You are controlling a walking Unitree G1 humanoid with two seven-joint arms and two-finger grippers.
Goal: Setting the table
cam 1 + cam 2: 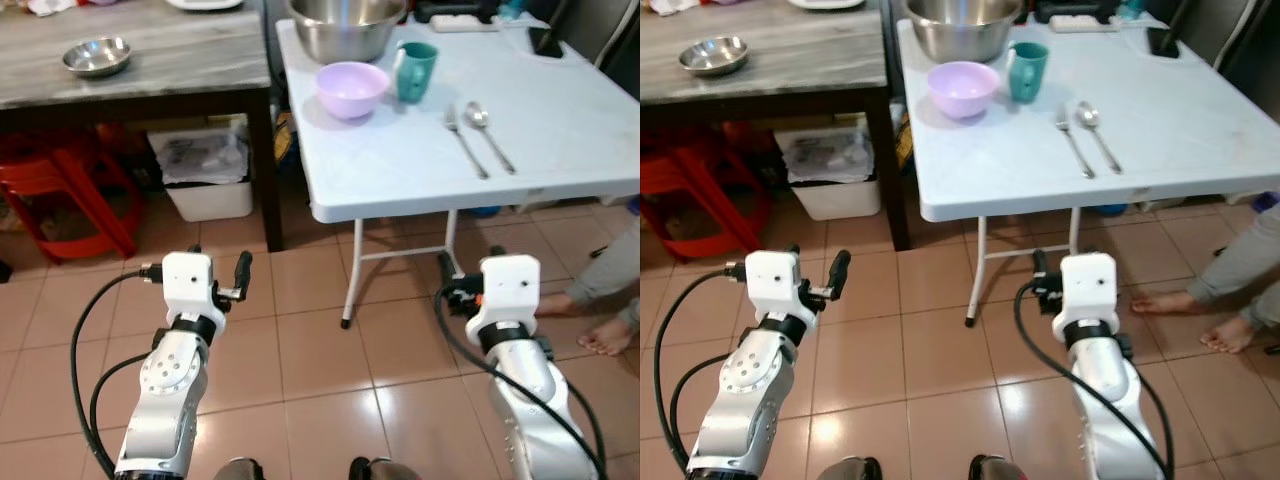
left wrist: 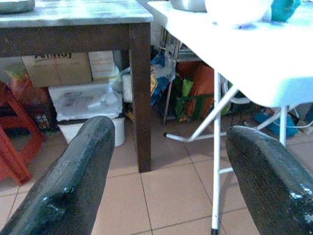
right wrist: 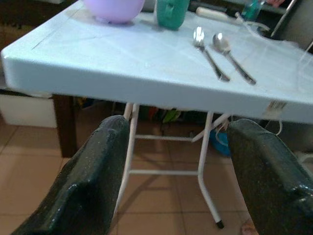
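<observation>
The left gripper hung above the tiled floor with its two black fingers spread wide and nothing between them; in the left eye view only one of its fingers stood clear beside the white wrist block. The right gripper was likewise wide apart and empty, held low in front of the white folding table, whose near edge stood above it in the right wrist view; from the head its fingers were mostly hidden behind its own wrist housing. On that table lay one fork and one spoon, side by side and just apart, handles toward the robot. Farther back stood one lilac bowl and one teal mug, close together, and behind them one large steel bowl, its far rim cut off by the picture's top. A dark flat object and a white one near the far edge were too small to identify. To the left stood a dark-legged wooden table carrying one small steel bowl; beneath it sat a white bin with paper on top and a red stool, partly hidden by the tabletop. At the right edge a person's bare feet rested on the floor, the person's body cut off.
</observation>
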